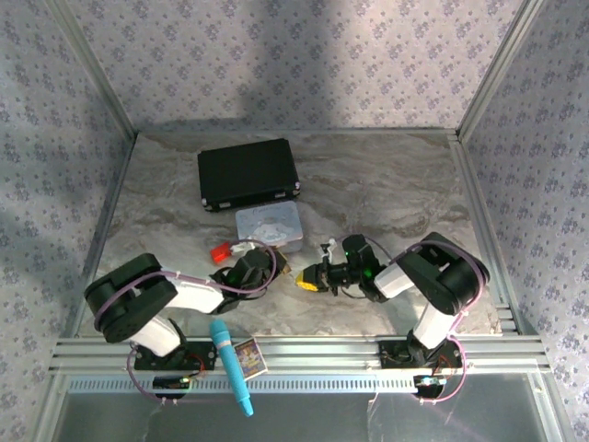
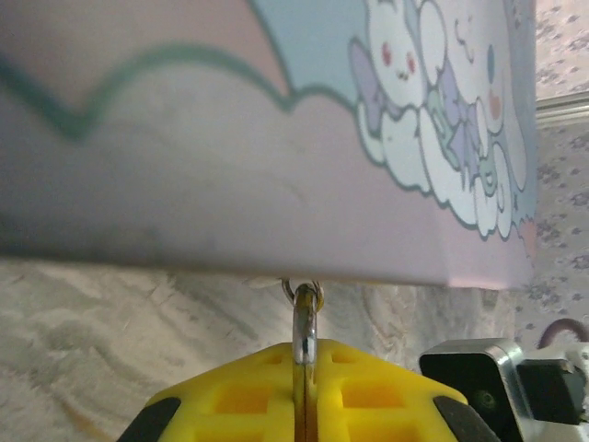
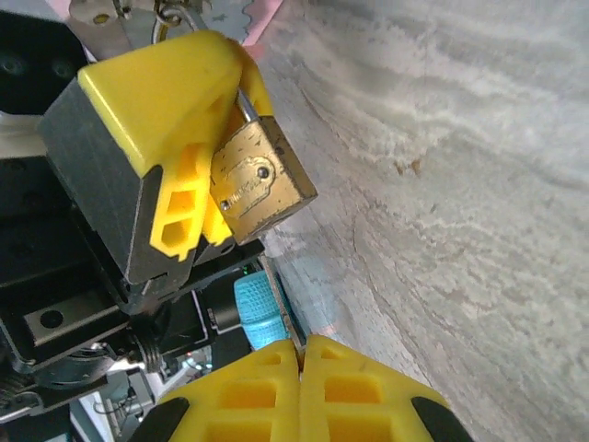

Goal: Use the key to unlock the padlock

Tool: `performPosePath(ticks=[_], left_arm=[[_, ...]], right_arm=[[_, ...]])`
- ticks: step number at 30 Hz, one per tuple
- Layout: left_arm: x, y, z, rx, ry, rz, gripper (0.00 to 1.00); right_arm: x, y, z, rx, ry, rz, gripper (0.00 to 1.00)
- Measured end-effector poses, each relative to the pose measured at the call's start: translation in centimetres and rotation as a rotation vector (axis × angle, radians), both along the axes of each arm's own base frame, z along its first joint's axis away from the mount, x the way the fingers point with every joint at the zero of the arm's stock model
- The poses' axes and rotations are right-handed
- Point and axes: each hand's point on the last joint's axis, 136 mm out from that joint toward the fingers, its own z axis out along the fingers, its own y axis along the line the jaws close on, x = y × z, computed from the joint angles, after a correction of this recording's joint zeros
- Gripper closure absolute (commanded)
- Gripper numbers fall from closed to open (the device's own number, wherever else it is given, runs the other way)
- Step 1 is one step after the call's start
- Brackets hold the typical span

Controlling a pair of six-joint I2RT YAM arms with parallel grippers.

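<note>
Left end effector [image 2: 304,391] is clenched on the thin shackle [image 2: 305,327] of the padlock [image 3: 260,184], brass body dangling near the tabletop [image 3: 442,184]. It looks light, hard and slick, so I'd pinch its flat sides to stop it swinging. Left wrist view gives the shackle edge-on against the pastel tin [image 2: 230,138]; right wrist view gives the brass body, metal rings up top, and the right end effector [image 3: 302,368] clenched on the thin key.

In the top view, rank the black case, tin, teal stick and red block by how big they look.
1. black case
2. tin
3. teal stick: longer than the tin but much thinner, and at the near edge closer to the camera, so its place against the tin is unsure
4. red block, clearly smallest
</note>
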Motion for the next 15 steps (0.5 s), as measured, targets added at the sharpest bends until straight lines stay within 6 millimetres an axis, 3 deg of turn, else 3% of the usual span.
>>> performPosePath(ticks=[15], left_arm=[[1.4, -1.2, 1.1, -0.113, -0.068, 0.033, 1.0]], right_arm=[[1.4, -0.5, 0.1, 0.078, 0.039, -0.053, 1.0]])
